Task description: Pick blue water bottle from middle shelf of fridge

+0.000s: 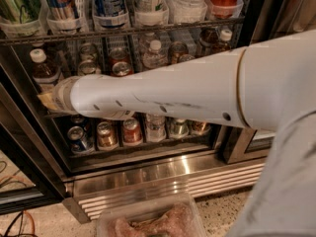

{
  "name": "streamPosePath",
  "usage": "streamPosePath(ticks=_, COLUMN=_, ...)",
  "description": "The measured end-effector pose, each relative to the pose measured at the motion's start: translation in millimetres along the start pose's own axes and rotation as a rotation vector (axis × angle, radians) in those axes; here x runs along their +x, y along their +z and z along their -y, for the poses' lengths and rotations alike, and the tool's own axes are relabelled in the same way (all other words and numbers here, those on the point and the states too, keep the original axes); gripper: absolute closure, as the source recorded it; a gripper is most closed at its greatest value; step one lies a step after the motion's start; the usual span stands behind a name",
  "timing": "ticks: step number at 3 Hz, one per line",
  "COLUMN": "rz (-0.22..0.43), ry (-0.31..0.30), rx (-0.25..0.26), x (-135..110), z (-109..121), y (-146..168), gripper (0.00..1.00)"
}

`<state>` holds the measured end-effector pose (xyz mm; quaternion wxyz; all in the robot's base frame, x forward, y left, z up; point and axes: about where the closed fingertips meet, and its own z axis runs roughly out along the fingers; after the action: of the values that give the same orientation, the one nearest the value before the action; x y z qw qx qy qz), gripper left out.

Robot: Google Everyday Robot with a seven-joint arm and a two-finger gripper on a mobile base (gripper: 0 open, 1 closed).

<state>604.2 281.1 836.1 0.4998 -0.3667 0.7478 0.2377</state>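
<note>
Brown-filled plastic blue water bottle [42,69] with a white screw cap stands upright at the far left of the dark wire middle shelf [65,63] of the black-framed glass-door fridge [29,147].
Detail: the tan-tipped gripper [45,101] on the end of the white cylindrical arm [163,93] sits at the bottle's lower part, by its pale label; contact cannot be confirmed, and whether the gripper is open or closed cannot be told. The arm runs in from the right across the shelf front, covering most of it. Further right on the same shelf stand several metal cans and a clear ribbed water bottle [154,54]. On the rack below stand a blue can [79,138], a copper can [106,135] and a red can [132,131]. Beneath lies the ribbed stainless-steel base grille [173,177], with a clear plastic tub [148,220] in front of it.
</note>
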Motion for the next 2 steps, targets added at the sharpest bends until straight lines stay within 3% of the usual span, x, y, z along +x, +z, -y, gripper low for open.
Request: streamPosePath(ticks=2, rz=-0.005, ry=0.008, rx=0.009, x=2.3, z=0.3, y=-1.3, gripper=1.00)
